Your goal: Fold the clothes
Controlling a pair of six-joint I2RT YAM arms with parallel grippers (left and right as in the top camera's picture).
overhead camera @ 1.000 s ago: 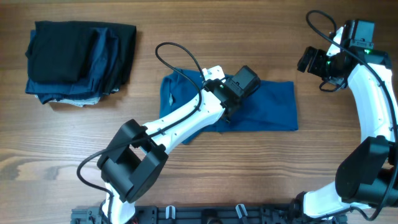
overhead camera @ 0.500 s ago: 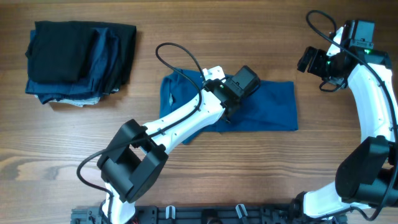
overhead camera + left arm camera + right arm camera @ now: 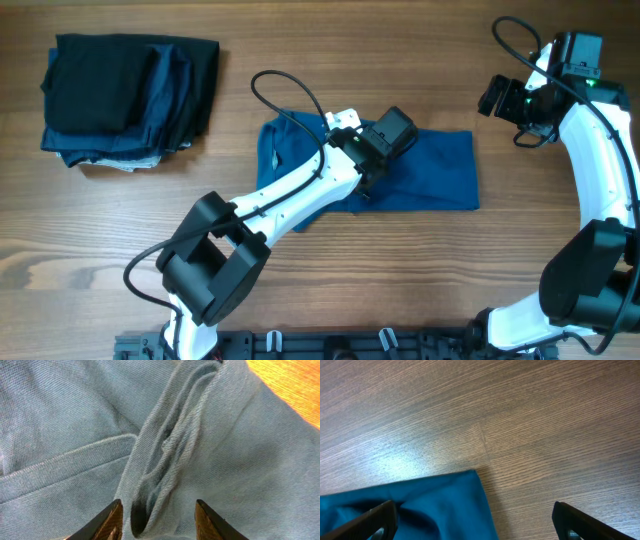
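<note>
The clothes, a blue polo shirt (image 3: 440,170), lie folded into a flat oblong at the table's centre. My left gripper (image 3: 372,165) is just above the shirt's middle. In the left wrist view its fingertips (image 3: 112,520) stand apart on either side of a raised ridge of bunched blue fabric (image 3: 170,460), and the cloth does not fill the gap. My right gripper (image 3: 500,97) hovers beyond the shirt's far right corner. Its jaws are wide open and empty over the shirt's corner (image 3: 445,505) and bare wood.
A pile of dark folded garments (image 3: 125,95) sits at the far left. The wooden table (image 3: 520,250) surrounds the shirt. The left arm's black cable (image 3: 285,85) loops above the shirt's left end.
</note>
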